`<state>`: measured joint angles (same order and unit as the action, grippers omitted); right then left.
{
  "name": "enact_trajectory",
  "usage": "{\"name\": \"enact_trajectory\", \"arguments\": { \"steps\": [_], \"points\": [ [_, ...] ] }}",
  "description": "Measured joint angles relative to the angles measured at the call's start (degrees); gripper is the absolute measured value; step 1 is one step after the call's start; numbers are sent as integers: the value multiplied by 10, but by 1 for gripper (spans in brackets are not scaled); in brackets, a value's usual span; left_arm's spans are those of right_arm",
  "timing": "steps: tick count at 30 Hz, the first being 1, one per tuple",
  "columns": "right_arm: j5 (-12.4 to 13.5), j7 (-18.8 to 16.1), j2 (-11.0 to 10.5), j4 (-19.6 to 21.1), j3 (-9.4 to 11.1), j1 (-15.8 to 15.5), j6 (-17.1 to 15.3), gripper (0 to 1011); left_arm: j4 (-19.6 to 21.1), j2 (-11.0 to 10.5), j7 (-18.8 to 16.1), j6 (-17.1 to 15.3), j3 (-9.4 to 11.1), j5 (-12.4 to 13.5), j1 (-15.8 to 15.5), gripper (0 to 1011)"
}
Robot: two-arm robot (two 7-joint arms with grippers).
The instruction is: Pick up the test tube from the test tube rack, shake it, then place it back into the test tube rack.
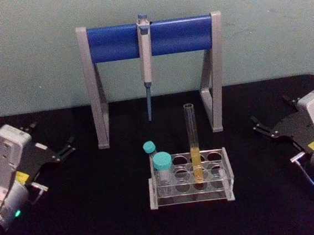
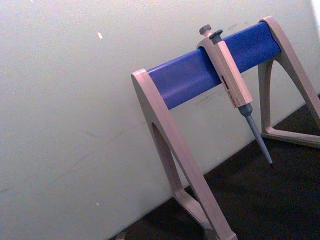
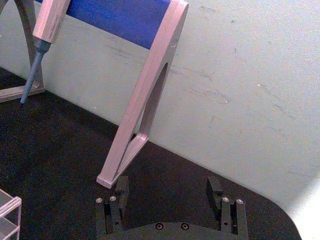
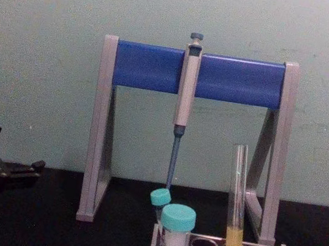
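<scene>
Test tube: upright in a hole of the test tube rack, yellow liquid in its lower part, ungrasped. Rack: on the black worktop, between the two grippers and well apart from each. Left gripper and right gripper: both released, fingers spread, empty, low over the worktop.

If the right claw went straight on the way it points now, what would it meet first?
Likely the foot of the pipette stand, which lies just ahead of the open right claw, in line with one finger. Depth is unclear, so it might slip past.
</scene>
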<state>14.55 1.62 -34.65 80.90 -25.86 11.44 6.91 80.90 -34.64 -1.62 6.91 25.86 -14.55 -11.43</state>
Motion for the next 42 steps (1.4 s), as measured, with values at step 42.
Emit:
{"name": "enact_trajectory", "arguments": {
  "steps": [42],
  "points": [
    [0, 0, 0, 0, 0, 0, 0, 1000, 0, 0, 0, 0, 0, 0, 0, 1010]
  ]
}}
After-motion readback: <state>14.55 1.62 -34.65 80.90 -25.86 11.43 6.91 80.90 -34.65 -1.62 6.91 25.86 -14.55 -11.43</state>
